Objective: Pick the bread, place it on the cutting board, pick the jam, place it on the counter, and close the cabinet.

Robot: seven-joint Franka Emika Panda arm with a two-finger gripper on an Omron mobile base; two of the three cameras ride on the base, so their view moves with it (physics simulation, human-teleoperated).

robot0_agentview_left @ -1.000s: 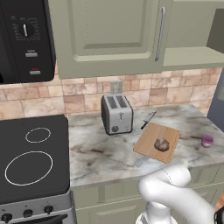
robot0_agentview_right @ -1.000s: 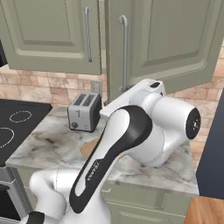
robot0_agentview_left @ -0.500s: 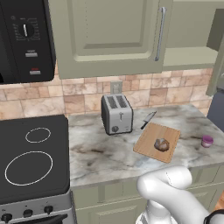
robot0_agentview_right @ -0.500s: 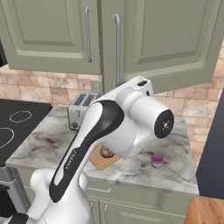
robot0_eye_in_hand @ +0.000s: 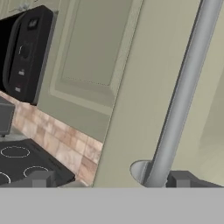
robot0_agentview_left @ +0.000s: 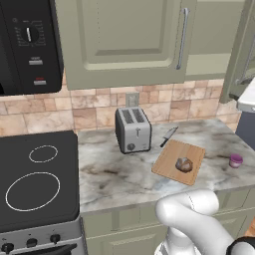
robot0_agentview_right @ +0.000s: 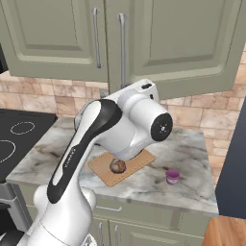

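The bread lies on the cutting board. The jam stands on the counter to the board's right. The cabinet door on the right hangs open. My gripper is open and close against that door's front. The door's silver bar handle runs up between the fingertips, nearer the right fingertip. Nothing is held.
A silver toaster stands at the back of the counter with a knife beside it. The black stove top is at the left, and the black microwave hangs above it.
The open cabinet door has swung leftward toward the cabinet front, and my arm has swung left with it. Bread and jam have not moved.
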